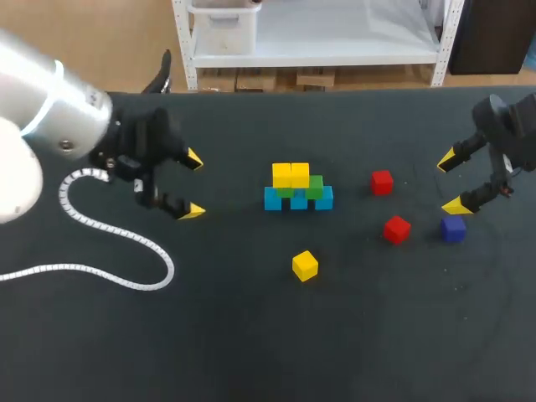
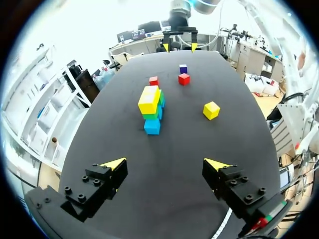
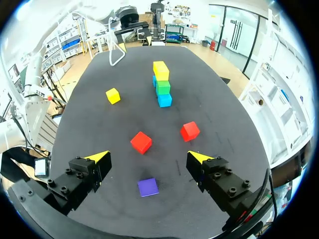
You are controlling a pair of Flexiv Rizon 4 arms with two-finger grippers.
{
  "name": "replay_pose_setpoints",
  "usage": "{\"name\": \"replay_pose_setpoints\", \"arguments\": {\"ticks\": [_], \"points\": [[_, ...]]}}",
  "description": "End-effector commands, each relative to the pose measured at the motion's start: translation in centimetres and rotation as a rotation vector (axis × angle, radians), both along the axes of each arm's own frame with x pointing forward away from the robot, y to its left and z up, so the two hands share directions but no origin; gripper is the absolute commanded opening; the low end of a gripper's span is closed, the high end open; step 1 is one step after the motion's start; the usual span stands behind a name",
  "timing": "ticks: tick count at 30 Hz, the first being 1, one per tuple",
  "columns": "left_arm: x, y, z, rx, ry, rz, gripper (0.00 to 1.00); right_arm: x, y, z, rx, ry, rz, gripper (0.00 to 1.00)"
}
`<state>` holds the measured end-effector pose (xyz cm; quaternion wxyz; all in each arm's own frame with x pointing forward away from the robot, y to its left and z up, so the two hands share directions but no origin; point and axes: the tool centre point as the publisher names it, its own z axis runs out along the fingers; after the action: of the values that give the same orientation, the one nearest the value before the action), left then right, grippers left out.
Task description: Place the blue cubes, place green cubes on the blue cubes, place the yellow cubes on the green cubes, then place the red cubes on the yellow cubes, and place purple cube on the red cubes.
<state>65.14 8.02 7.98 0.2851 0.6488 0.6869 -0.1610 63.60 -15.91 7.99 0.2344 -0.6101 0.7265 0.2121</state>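
with the left gripper [image 1: 193,184] and right gripper [image 1: 451,184] both spread wide and empty, the small loose yellow cube [image 1: 305,265] near the blue-green-yellow cube stack [image 1: 298,199] wants a square, centred pinch and gentle lowering

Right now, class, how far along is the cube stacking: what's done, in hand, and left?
Done: blue cubes down, green cubes on them, two yellow cubes on top. In hand: nothing; the left end effector and right end effector are both open and empty. Left: a loose yellow cube, two red cubes and the purple cube.
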Motion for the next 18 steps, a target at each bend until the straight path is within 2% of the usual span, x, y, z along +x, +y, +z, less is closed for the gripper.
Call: {"name": "replay_pose_setpoints", "arguments": {"ticks": [1, 5, 16, 18], "points": [[-0.66, 1.19, 0.39, -0.043, -0.010, -0.011, 1.00, 0.01, -0.02, -0.03, 0.002, -0.001, 0.001, 1.00], [-0.68, 1.55, 1.04, -0.039, -0.034, -0.055, 1.00, 0.01, -0.02, -0.03, 0.002, -0.001, 0.001, 1.00], [-0.68, 1.55, 1.04, -0.039, -0.034, -0.055, 1.00, 0.01, -0.02, -0.03, 0.002, -0.001, 0.001, 1.00], [-0.68, 1.55, 1.04, -0.039, -0.034, -0.055, 1.00, -0.16, -0.40, 0.91, -0.028, -0.032, 0.029, 1.00]]}}
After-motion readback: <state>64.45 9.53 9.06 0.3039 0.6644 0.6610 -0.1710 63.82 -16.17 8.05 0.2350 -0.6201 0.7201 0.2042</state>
